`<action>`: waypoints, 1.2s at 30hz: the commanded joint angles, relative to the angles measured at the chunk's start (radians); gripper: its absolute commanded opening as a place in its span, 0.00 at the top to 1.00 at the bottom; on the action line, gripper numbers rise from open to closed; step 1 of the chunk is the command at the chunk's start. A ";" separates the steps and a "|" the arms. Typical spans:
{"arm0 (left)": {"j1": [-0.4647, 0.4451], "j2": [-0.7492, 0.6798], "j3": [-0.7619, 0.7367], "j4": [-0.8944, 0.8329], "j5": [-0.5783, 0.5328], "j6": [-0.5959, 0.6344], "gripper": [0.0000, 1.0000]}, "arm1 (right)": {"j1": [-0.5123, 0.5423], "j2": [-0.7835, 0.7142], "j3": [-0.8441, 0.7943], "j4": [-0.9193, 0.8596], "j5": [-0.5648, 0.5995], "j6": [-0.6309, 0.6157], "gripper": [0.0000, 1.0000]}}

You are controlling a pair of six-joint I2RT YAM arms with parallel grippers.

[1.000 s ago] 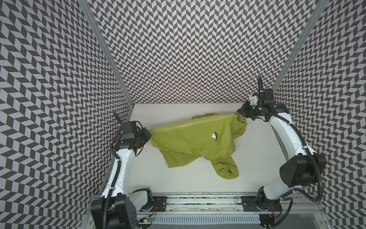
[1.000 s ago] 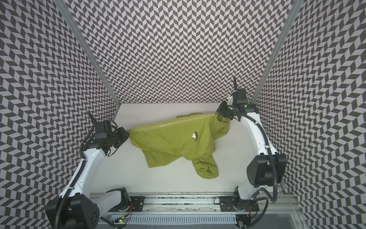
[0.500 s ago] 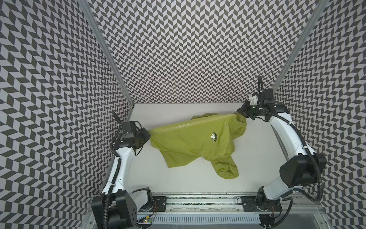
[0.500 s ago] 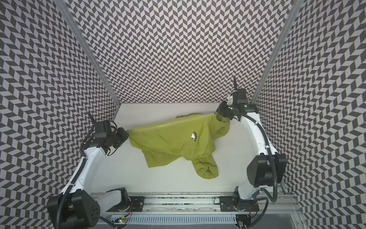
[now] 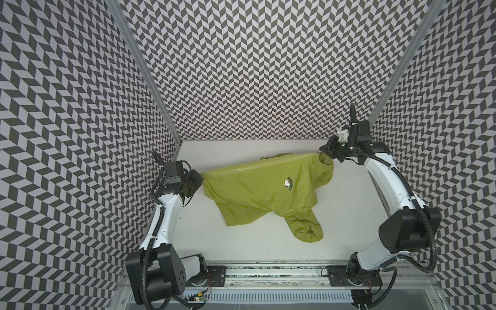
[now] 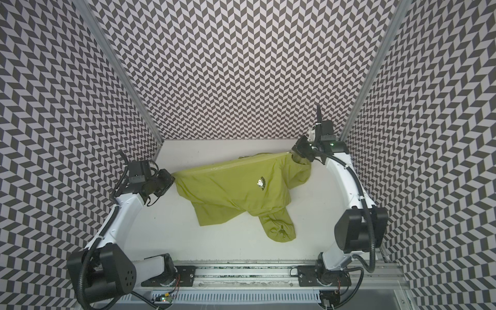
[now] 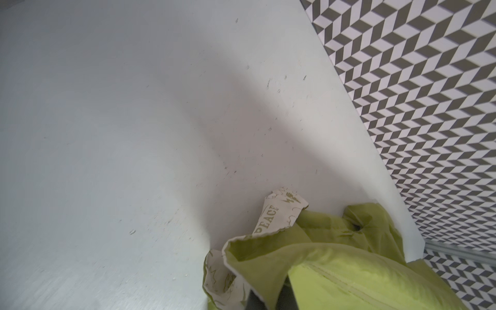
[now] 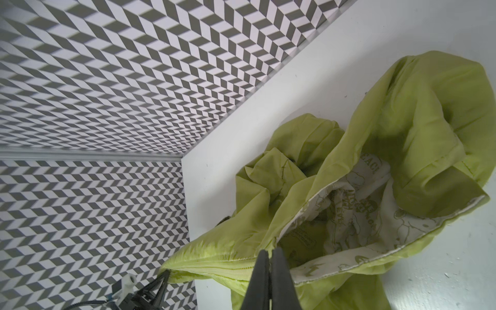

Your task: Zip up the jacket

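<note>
Left hand (image 5: 200, 179) and right hand (image 5: 323, 151) each clamp the jacket (image 5: 255, 196) taut above the desk (image 5: 349, 214) — only the wrist views reveal its doodled cream lining (image 8: 357, 212).

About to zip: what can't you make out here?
- Zipper slider: seen nowhere; in the right wrist view, fingers of the right gripper cover the zipper's end.
- Left gripper fingers: left wrist view, cut by the frame edge, under jacket fabric.
- Jacket's far side: both top views, behind its raised edge.
</note>
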 commanded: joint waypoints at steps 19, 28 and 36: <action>-0.093 0.536 0.961 0.490 0.323 -0.366 1.00 | -0.131 0.352 0.672 0.757 -0.207 0.498 1.00; -0.085 0.219 0.188 0.479 0.277 -0.207 1.00 | -0.117 -0.001 -0.162 0.628 -0.257 0.213 1.00; 0.023 -0.026 -0.206 0.290 0.216 -0.081 1.00 | -0.135 -0.111 -0.504 0.254 -0.242 -0.089 1.00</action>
